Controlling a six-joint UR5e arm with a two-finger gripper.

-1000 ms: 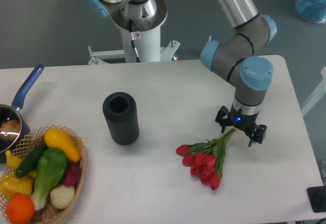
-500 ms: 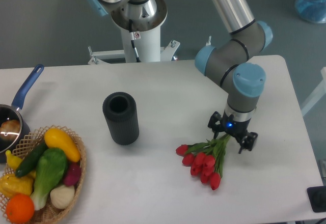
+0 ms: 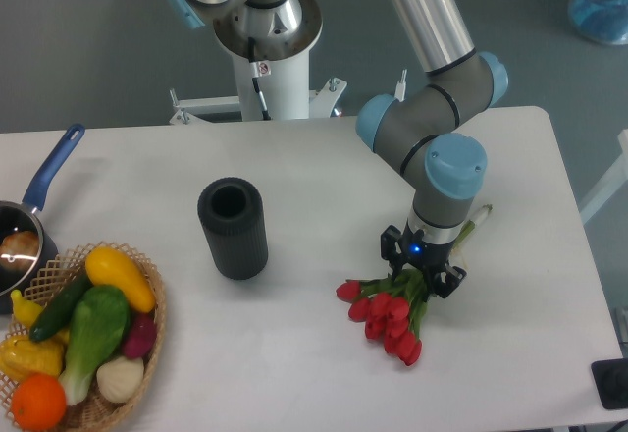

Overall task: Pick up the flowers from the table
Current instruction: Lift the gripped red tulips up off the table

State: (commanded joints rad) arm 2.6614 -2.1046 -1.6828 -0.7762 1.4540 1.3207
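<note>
The flowers (image 3: 386, 316), a small bunch of red tulips with green stems, lie on the white table (image 3: 324, 177) at the right of centre, buds toward the front. One pale stem end (image 3: 478, 220) sticks out to the upper right. My gripper (image 3: 423, 267) points straight down over the stems just behind the buds. Its two fingers stand apart on either side of the stems, so it looks open. The stems under the gripper are hidden.
A black cylinder (image 3: 234, 228) stands upright left of centre. A wicker basket (image 3: 149, 337) of vegetables and fruit sits at the front left. A blue-handled pan (image 3: 51, 169) is at the left edge. A black object (image 3: 610, 384) is at the front right corner.
My gripper has moved left and toward the front along the stems, from the stem ends to just behind the buds. The flowers have stayed almost in place.
</note>
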